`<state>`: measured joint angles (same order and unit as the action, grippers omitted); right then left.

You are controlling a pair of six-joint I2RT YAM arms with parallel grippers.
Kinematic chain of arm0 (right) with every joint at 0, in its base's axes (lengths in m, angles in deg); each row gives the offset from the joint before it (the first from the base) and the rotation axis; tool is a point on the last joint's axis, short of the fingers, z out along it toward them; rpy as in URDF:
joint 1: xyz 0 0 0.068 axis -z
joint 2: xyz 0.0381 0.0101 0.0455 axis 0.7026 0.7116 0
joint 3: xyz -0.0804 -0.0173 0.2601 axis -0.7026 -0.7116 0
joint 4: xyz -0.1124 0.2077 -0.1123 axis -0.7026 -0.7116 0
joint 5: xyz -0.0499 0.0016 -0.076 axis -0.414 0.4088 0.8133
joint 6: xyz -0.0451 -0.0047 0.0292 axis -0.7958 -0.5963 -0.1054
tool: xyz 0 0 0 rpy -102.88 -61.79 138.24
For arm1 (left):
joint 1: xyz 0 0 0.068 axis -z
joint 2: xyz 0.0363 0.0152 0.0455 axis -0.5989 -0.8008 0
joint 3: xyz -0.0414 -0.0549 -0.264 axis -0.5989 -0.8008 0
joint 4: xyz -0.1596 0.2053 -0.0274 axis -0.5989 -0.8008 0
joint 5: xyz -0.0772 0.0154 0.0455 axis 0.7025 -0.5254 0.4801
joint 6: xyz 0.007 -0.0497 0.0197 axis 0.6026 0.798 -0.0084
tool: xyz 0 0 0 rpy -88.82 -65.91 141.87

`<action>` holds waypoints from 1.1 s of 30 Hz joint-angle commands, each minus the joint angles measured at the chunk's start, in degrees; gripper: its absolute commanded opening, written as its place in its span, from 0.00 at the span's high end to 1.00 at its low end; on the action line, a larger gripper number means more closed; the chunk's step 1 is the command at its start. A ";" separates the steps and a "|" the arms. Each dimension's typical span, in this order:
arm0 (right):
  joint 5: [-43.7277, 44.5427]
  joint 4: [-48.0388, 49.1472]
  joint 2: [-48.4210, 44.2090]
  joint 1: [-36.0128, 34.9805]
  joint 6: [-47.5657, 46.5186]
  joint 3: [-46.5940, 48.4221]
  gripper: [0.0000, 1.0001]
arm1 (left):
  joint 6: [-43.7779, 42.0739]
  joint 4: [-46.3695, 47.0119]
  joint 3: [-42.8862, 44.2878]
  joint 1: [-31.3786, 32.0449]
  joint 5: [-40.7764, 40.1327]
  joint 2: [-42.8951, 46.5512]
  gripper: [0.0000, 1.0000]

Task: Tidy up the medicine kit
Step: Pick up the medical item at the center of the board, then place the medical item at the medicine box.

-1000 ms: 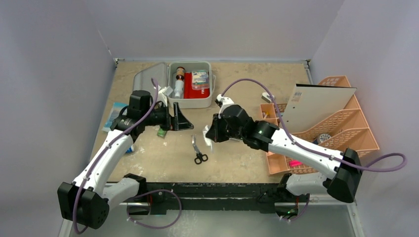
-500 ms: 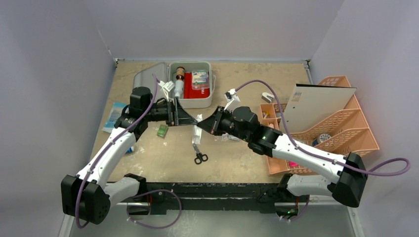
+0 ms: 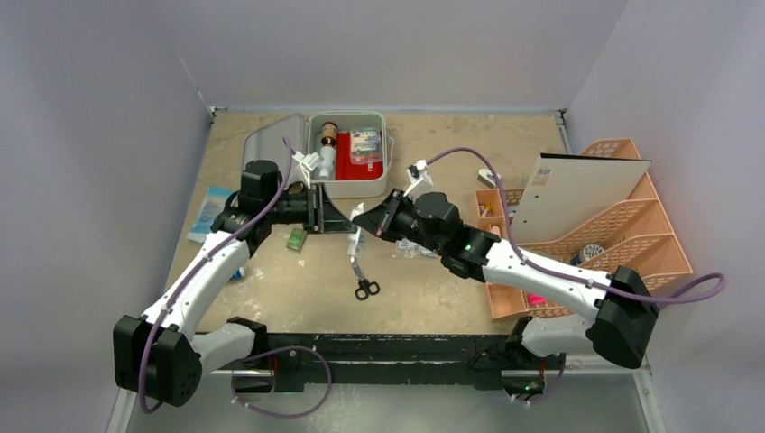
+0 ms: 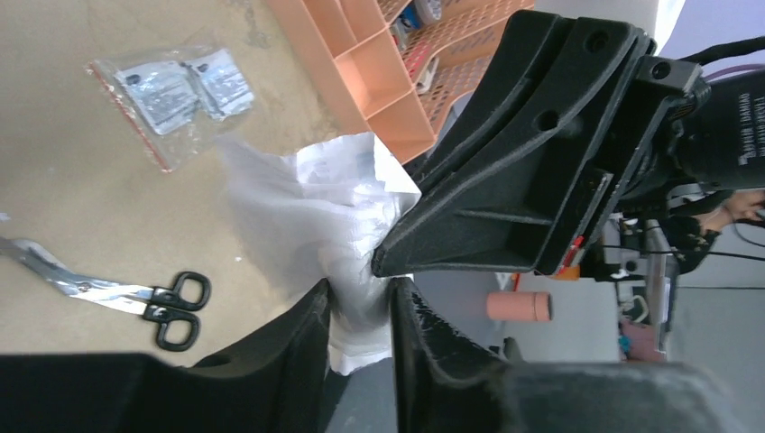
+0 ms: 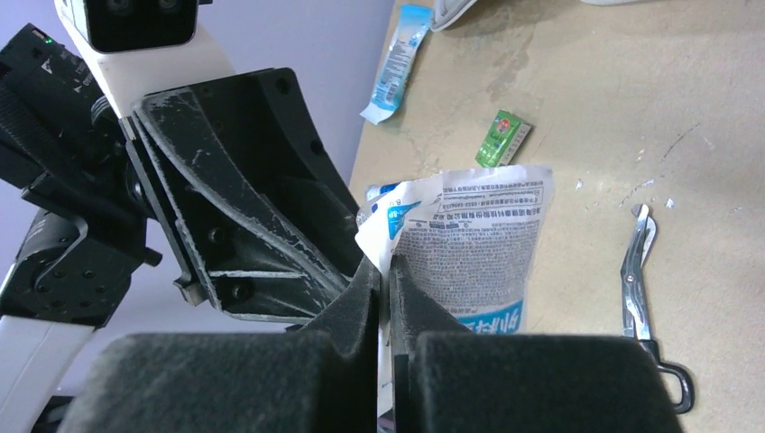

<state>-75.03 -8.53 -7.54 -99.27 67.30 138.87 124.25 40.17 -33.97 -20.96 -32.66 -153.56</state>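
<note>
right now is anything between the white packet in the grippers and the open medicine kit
Nothing loose lies between the packet and the near wall of the medicine kit. Only the left gripper and right gripper, the right closed on the packet and the left still closing on it, sit in that gap. The kit's lid is swung open to the side.

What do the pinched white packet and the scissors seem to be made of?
The packet looks like thin plastic film or coated paper: crumpled, printed, slightly glossy. The scissors have shiny metal blades; the black finger loops are probably matte plastic.
</note>
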 commanded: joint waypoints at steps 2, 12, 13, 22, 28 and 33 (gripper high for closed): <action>0.08 5.01 1.33 0.14 1.32 1.17 1.00 | -5.39 -4.43 2.91 0.25 -1.35 -0.53 0.87; 2.90 -3.81 -4.59 0.16 -3.67 0.23 0.73 | -7.31 -12.54 7.45 0.25 -9.90 1.30 1.00; 3.67 -5.19 -5.81 0.16 -4.41 0.15 0.67 | -7.99 -14.01 8.63 0.25 -11.68 1.12 1.00; 5.67 -16.60 -12.58 0.12 -14.64 -3.24 0.12 | -15.99 -24.29 25.20 0.25 -32.74 -10.06 1.00; 8.61 -22.83 -15.86 0.10 -23.32 -1.94 0.01 | -19.30 -24.94 39.33 0.25 -38.98 -25.78 0.99; 9.92 -26.34 -18.07 0.10 -27.91 -0.80 0.01 | -20.46 -25.36 49.51 0.42 -43.75 -36.68 1.00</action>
<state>-68.21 -31.16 -23.17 -99.31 45.90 136.00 106.63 15.19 8.33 -20.32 -70.31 -185.21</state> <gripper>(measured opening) 0.987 0.066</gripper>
